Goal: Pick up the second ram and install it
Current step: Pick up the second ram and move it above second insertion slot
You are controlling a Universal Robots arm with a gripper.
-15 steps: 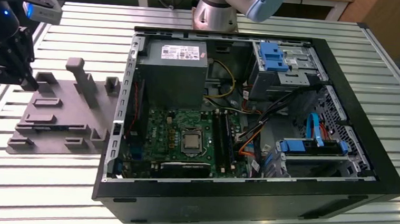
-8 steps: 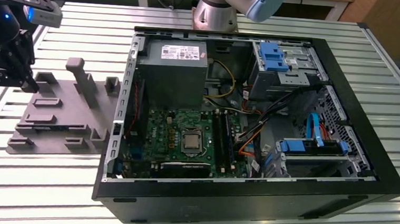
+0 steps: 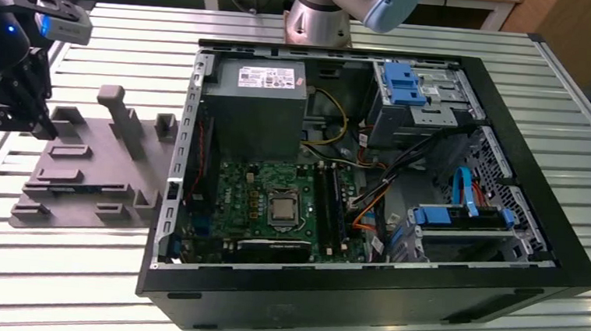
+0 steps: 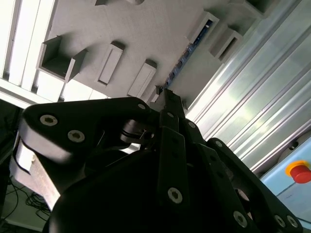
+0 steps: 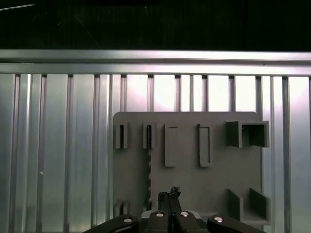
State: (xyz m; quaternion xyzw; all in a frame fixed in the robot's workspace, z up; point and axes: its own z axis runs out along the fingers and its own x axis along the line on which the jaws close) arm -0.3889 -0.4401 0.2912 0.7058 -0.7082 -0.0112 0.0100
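Second ram (image 4: 187, 51): a thin blue-green strip standing on edge in a groove of the grey tray. It lies just ahead of the gripper's tip and a little to one side, not touching it. In the first wrist view it shows edge-on as a thin toothed line running up to a narrow slot.
Gripper (image 5: 170, 195): the fingers (image 4: 171, 126) are pressed together into one narrow point with nothing between them. It hangs over the near part of the tray, tip pointing down at it.
Wrist camera (image 3: 61, 24): a small grey box just above the gripper, on the black wrist.
Tray (image 3: 85, 198): grey, directly beneath the gripper. It carries raised blocks, upright posts and several narrow slots; the open-sided boxes sit on the far side from the strip.
Table (image 3: 59, 274): ribbed bright metal slats under the tray, reaching out past the gripper on all sides.
Computer case (image 3: 369, 303): black, lying open just beyond the tray and near the gripper, toward the exterior view's right.
Green board (image 3: 263, 187): inside the case on the side nearest the gripper, with long black slots (image 3: 326, 203) beside the square chip socket.
Grey box (image 3: 253, 108): metal, with a white label, next to the green board.
Blue brackets (image 3: 400, 83): in the case's far part, well apart from the gripper, with loose cables between them.
Arm base (image 3: 321, 19): a grey column behind the case, well apart from the gripper.
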